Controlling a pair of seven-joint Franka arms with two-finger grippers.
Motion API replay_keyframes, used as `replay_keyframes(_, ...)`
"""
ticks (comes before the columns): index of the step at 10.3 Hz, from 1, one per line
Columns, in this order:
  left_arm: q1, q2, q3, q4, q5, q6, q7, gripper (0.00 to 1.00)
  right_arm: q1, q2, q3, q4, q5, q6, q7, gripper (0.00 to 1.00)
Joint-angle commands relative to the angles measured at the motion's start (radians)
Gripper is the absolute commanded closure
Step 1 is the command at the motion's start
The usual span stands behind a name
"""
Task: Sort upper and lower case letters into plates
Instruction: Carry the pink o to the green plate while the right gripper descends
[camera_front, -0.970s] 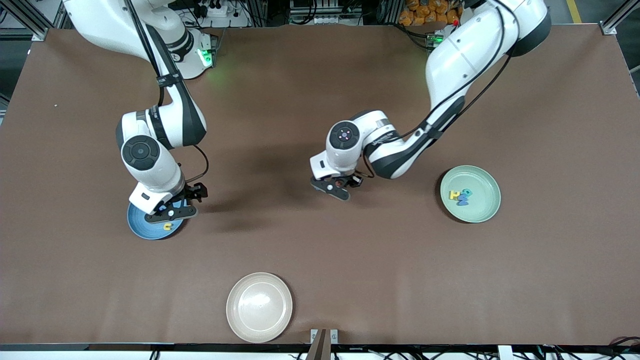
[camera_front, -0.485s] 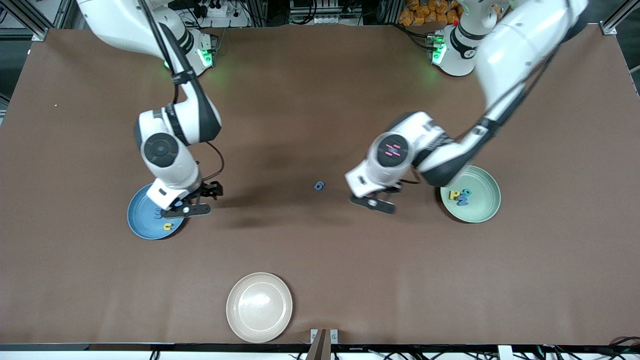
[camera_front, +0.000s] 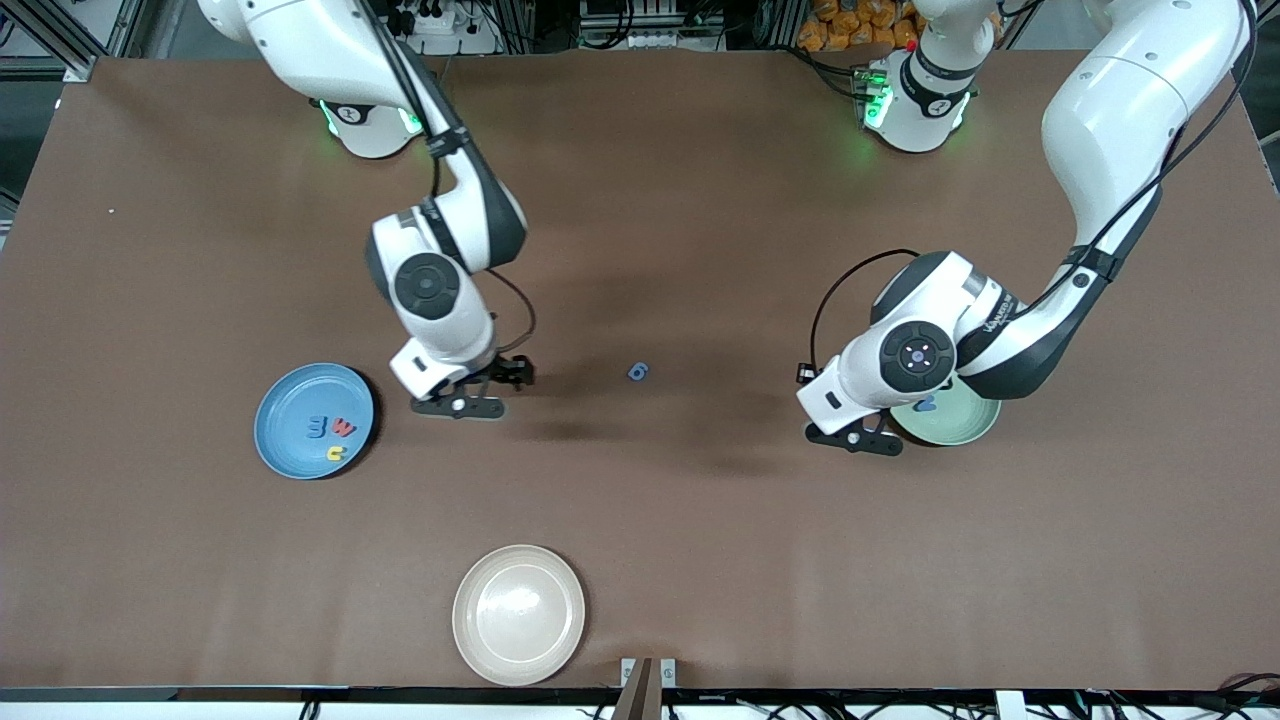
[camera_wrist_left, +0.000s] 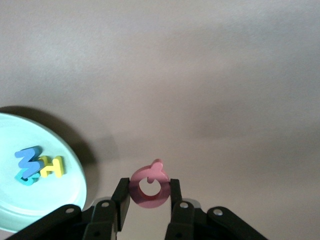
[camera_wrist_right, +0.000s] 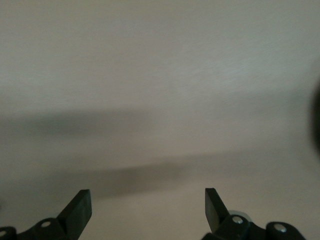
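Left gripper (camera_wrist_left: 149, 196) clamped on a pink letter (camera_wrist_left: 148, 187), a ring with a short tail, held flat-faced between the fingers (camera_wrist_left: 120, 197). The tail points up and away from the palm, so its long axis runs along the fingers, likely to keep a firm pinch across the ring.

It hangs over bare table just beside the green plate (camera_front: 975, 425), which already holds a clump of blue and yellow letters (camera_wrist_left: 37, 167). Probably this is the carry toward that plate; release not yet made.

Right gripper (camera_front: 458, 407) spread wide, empty, over bare table between the blue plate (camera_front: 285, 450) and a small blue letter (camera_front: 639, 372). I judge that letter its next pick.
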Motion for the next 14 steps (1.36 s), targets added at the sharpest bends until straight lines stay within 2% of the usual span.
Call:
replay_keyframes(1, 0.082, -0.015, -0.015, -0.034, -0.006, -0.016, 0.01, 1.0, 0.058, 0.081, -0.007, 0.098, 0.042, -0.016, 0.14, 0.0)
replay_keyframes(3, 0.114, -0.015, -0.015, -0.049, -0.006, -0.016, 0.014, 1.0, 0.103, 0.132, -0.007, 0.157, 0.052, -0.013, 0.284, 0.0)
replay_keyframes(6, 0.219, -0.015, -0.033, -0.1, 0.003, -0.014, 0.019, 1.0, 0.155, 0.17, -0.007, 0.181, 0.156, 0.023, 0.415, 0.0)
replay_keyframes(7, 0.242, -0.015, -0.033, -0.115, 0.003, -0.014, 0.019, 1.0, 0.17, 0.176, -0.007, 0.181, 0.166, 0.044, 0.458, 0.0)
replay_keyframes(10, 0.306, -0.005, -0.032, -0.154, 0.044, -0.013, 0.019, 1.0, 0.207, 0.222, -0.007, 0.185, 0.164, 0.098, 0.59, 0.0)
replay_keyframes(12, 0.332, 0.002, -0.029, -0.174, 0.059, -0.004, 0.017, 1.0, 0.223, 0.276, -0.007, 0.262, 0.16, 0.096, 0.717, 0.0)
replay_keyframes(14, 0.332, 0.009, -0.024, -0.178, 0.06, -0.004, 0.017, 1.0, 0.227, 0.305, -0.007, 0.305, 0.157, 0.092, 0.748, 0.0)
